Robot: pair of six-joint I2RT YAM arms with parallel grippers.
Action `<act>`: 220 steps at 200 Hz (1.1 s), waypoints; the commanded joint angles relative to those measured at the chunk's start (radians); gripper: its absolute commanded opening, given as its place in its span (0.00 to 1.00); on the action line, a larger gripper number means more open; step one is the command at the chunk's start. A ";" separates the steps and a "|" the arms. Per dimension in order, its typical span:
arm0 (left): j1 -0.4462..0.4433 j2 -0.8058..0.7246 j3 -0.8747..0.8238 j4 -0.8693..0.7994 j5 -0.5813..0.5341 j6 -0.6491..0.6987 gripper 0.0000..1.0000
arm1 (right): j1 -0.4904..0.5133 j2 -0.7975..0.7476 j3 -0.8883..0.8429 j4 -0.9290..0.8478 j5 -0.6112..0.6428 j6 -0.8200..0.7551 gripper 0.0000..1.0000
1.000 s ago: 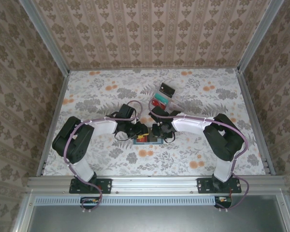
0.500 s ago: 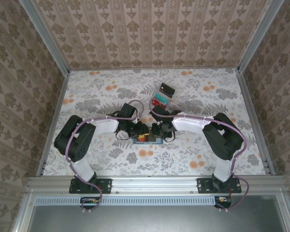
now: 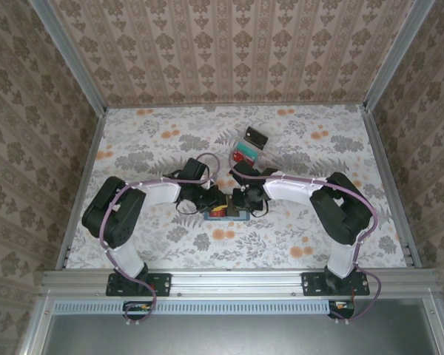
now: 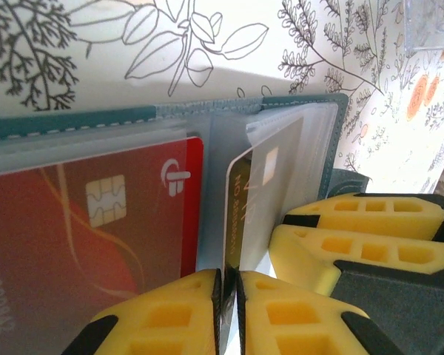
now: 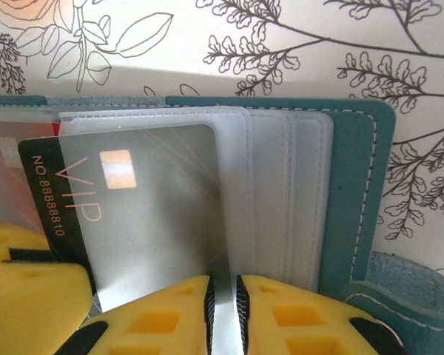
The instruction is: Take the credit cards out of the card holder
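Left hand [image 4: 228, 276] tightened, two cards [image 4: 96, 222], one holder [image 5: 351, 185]

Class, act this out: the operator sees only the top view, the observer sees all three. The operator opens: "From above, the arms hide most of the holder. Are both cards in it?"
Observer: The red card is tucked inside the holder.
Operator: And the second one?
Observer: The VIP card is partly out of a clear sleeve.
Operator: What has the right arm got?
Observer: The right gripper pinches that sleeve's edge, just past the card.
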 commanded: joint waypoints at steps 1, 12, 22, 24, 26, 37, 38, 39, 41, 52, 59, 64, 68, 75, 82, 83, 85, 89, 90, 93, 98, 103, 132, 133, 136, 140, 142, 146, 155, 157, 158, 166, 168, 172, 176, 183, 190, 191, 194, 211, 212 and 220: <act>0.012 -0.055 -0.019 0.032 0.052 0.030 0.14 | -0.004 0.067 -0.016 -0.049 0.036 -0.003 0.22; 0.018 -0.061 -0.030 0.044 0.062 0.030 0.13 | -0.003 0.068 -0.017 -0.054 0.045 -0.003 0.21; 0.020 -0.066 -0.039 0.057 0.069 0.033 0.13 | -0.005 0.069 -0.020 -0.057 0.051 -0.003 0.21; 0.020 -0.068 -0.040 0.060 0.069 0.035 0.13 | -0.003 0.069 -0.021 -0.057 0.053 -0.003 0.21; 0.021 -0.070 -0.041 0.061 0.068 0.037 0.13 | -0.005 0.069 -0.021 -0.057 0.054 -0.002 0.21; 0.023 -0.079 -0.045 0.059 0.066 0.047 0.12 | -0.003 0.069 -0.024 -0.061 0.064 -0.001 0.21; 0.023 -0.079 -0.046 0.058 0.065 0.047 0.12 | -0.004 0.069 -0.023 -0.062 0.066 0.000 0.21; 0.023 -0.080 -0.047 0.057 0.065 0.048 0.12 | -0.004 0.069 -0.024 -0.062 0.067 0.000 0.21; 0.024 -0.082 -0.046 0.057 0.065 0.049 0.12 | -0.003 0.070 -0.024 -0.063 0.068 0.000 0.20; 0.026 -0.089 -0.052 0.056 0.062 0.056 0.10 | -0.004 0.070 -0.026 -0.064 0.073 0.001 0.20; 0.027 -0.092 -0.053 0.057 0.062 0.058 0.10 | -0.004 0.069 -0.027 -0.063 0.074 0.002 0.20; 0.028 -0.092 -0.055 0.058 0.060 0.059 0.10 | -0.003 0.069 -0.027 -0.061 0.074 0.002 0.20; 0.028 -0.092 -0.055 0.059 0.061 0.059 0.10 | -0.003 0.069 -0.029 -0.058 0.072 0.003 0.20; 0.028 -0.090 -0.058 0.063 0.062 0.055 0.11 | -0.003 0.067 -0.029 -0.055 0.069 0.003 0.20; 0.028 -0.087 -0.058 0.068 0.065 0.050 0.13 | -0.003 0.067 -0.029 -0.052 0.064 0.003 0.20; 0.028 -0.085 -0.057 0.069 0.065 0.050 0.14 | -0.003 0.067 -0.028 -0.051 0.063 0.003 0.20; 0.028 -0.084 -0.057 0.071 0.065 0.047 0.15 | -0.003 0.067 -0.029 -0.050 0.061 0.003 0.20; 0.028 -0.082 -0.058 0.076 0.065 0.044 0.16 | -0.003 0.067 -0.028 -0.047 0.058 0.002 0.20; 0.028 -0.082 -0.059 0.077 0.065 0.044 0.16 | -0.003 0.067 -0.027 -0.047 0.057 0.002 0.20; 0.028 -0.079 -0.058 0.079 0.063 0.043 0.17 | -0.003 0.067 -0.027 -0.045 0.055 0.001 0.20; 0.028 -0.077 -0.057 0.073 0.057 0.042 0.18 | -0.004 0.067 -0.027 -0.045 0.052 0.000 0.20; 0.030 -0.078 -0.056 0.054 0.042 0.045 0.20 | -0.003 0.067 -0.026 -0.044 0.050 0.001 0.20; 0.051 -0.082 -0.058 -0.031 -0.050 0.053 0.28 | -0.003 0.069 -0.027 -0.049 0.052 0.001 0.20; 0.052 -0.082 -0.059 -0.030 -0.049 0.052 0.28 | -0.003 0.069 -0.027 -0.050 0.051 0.001 0.20; 0.052 -0.079 -0.061 -0.024 -0.047 0.049 0.29 | -0.003 0.071 -0.027 -0.050 0.053 0.001 0.20; 0.051 -0.077 -0.063 -0.020 -0.044 0.044 0.30 | -0.003 0.071 -0.027 -0.051 0.053 0.001 0.20; 0.051 -0.075 -0.064 -0.016 -0.042 0.041 0.30 | -0.003 0.072 -0.027 -0.051 0.054 0.001 0.20; 0.049 -0.070 -0.063 -0.008 -0.039 0.038 0.31 | -0.003 0.073 -0.027 -0.051 0.054 0.001 0.20; 0.045 -0.059 -0.065 0.017 -0.016 0.026 0.31 | -0.004 0.073 -0.029 -0.050 0.053 0.003 0.20; 0.045 -0.057 -0.066 0.028 -0.012 0.022 0.31 | -0.003 0.073 -0.029 -0.049 0.053 0.004 0.20; 0.045 -0.056 -0.067 0.030 -0.010 0.020 0.31 | -0.003 0.074 -0.030 -0.049 0.053 0.004 0.20; 0.041 -0.049 -0.067 0.052 -0.002 0.011 0.31 | -0.003 0.072 -0.029 -0.047 0.052 0.004 0.20; 0.040 -0.046 -0.066 0.054 -0.002 0.011 0.31 | -0.003 0.073 -0.029 -0.047 0.052 0.004 0.20; 0.038 -0.043 -0.063 0.053 -0.003 0.013 0.30 | -0.003 0.074 -0.029 -0.047 0.051 0.004 0.20; 0.037 -0.040 -0.057 0.048 -0.004 0.017 0.29 | -0.003 0.072 -0.030 -0.045 0.051 0.004 0.19; 0.034 -0.033 -0.049 0.041 -0.004 0.021 0.28 | -0.003 0.073 -0.029 -0.045 0.050 0.004 0.19; 0.033 -0.029 -0.044 0.038 -0.004 0.024 0.28 | -0.003 0.073 -0.029 -0.046 0.050 0.004 0.19; 0.033 -0.029 -0.042 0.039 -0.004 0.024 0.27 | -0.003 0.073 -0.030 -0.045 0.050 0.004 0.19; 0.032 -0.027 -0.041 0.038 -0.004 0.026 0.27 | -0.003 0.072 -0.029 -0.044 0.051 0.003 0.19; 0.032 -0.018 -0.034 0.038 -0.006 0.025 0.25 | -0.003 0.071 -0.034 -0.038 0.047 0.000 0.19; 0.032 -0.018 -0.034 0.039 -0.006 0.026 0.25 | -0.003 0.071 -0.035 -0.038 0.046 0.001 0.19; 0.032 -0.011 -0.031 0.043 -0.004 0.024 0.25 | -0.003 0.071 -0.035 -0.036 0.047 0.001 0.19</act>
